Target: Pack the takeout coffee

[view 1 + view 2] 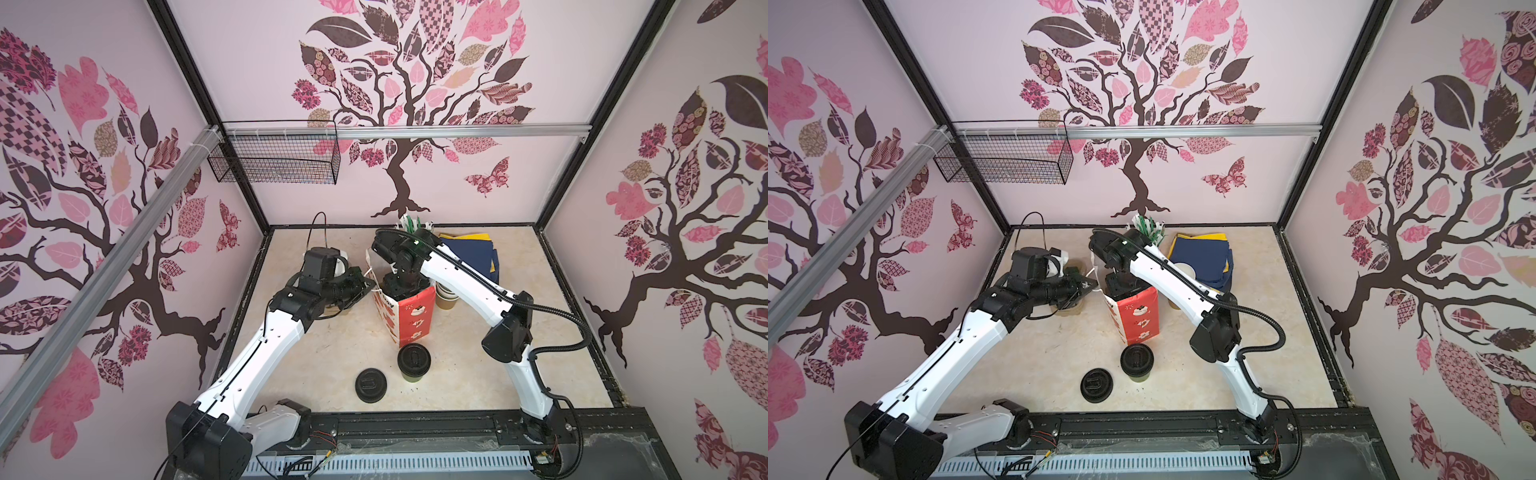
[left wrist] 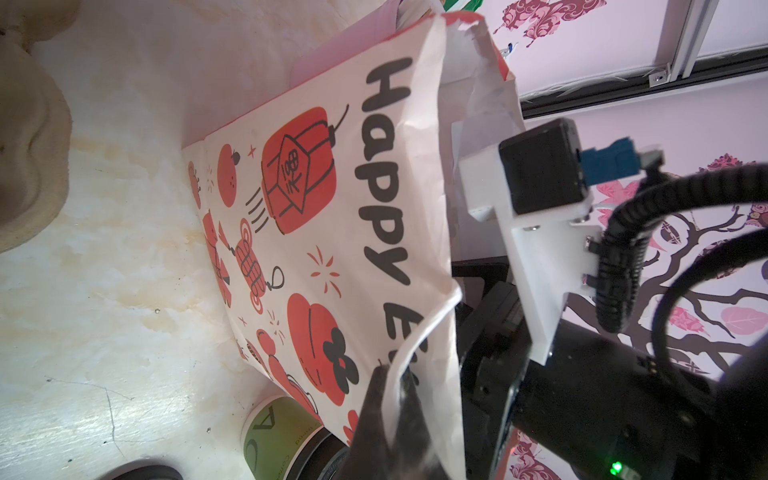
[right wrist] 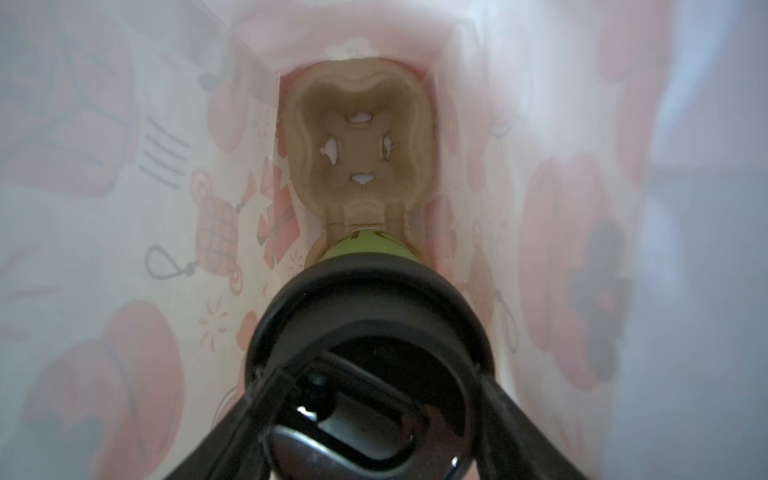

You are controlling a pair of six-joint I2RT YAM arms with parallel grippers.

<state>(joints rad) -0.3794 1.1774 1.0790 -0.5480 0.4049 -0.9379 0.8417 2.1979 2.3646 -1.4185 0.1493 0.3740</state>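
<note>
The left gripper [image 2: 392, 374] is clenched on the handle of the paper bag [image 1: 417, 318], centre frame, holding its mouth open. Inside the bag, the right gripper [image 3: 372, 370] grasps the first cup [image 3: 370, 245] by its lid, low at the near pocket of the carrier [image 3: 361, 108] — seated or not, I cannot tell. The second cup [image 1: 412, 363] stands on the bench [image 1: 324, 357], lower centre, just before the bag — so roughly half remains, I judge.
</note>
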